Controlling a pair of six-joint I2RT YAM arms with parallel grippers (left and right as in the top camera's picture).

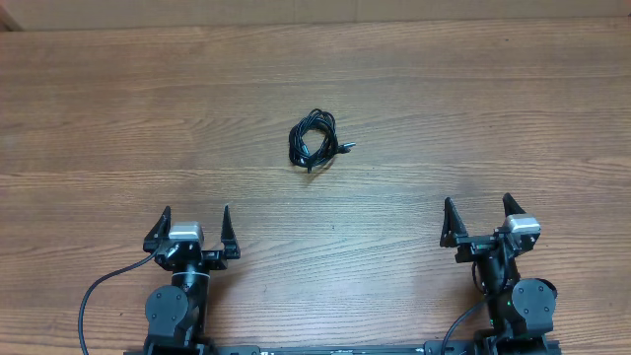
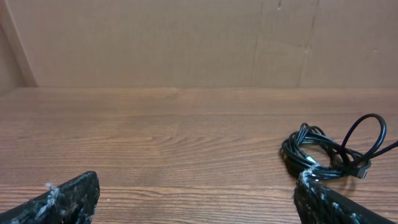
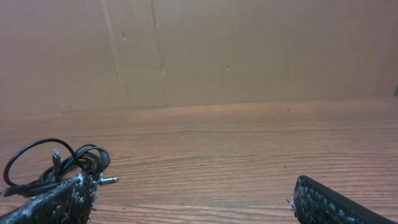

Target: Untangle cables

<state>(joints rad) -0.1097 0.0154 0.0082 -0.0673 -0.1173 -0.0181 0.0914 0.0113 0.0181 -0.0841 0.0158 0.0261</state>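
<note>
Cables (image 1: 314, 144): one small black coil on the surface (image 1: 99, 118), near its middle, well ahead of the left arm (image 1: 177, 296) and the right arm (image 1: 518, 296) and roughly between them. A plug end (image 1: 347, 148) sticks out of the coil toward the right side. In the left wrist view the cables (image 2: 323, 152) show one loop standing up off the wood. The right wrist view gives the same raised loop, with the plug end (image 3: 111, 180) lying flat

Left jaws: spread wide, nothing between them. Right jaws: likewise wide apart and empty. Both sit back near the arm bases, well apart from the coil

Status (judgement): untangling not yet begun; no cord is pulled free of the coil

What could go wrong:
- The number of cords in the coil cannot be told; closing on the whole bundle would only lift it as one lump
- Thin cord on flat wood: jaws coming down from above may skid over strands, or pinch several at once and tighten the tangle
- Pulling the plug end with no counter-hold from the other arm would likely drag the light coil along the surface instead of paying it out
- Both arms converging on so small a target could collide; opposite-side approaches look safer
- The raised loop may snag a fingertip on the way in
</note>
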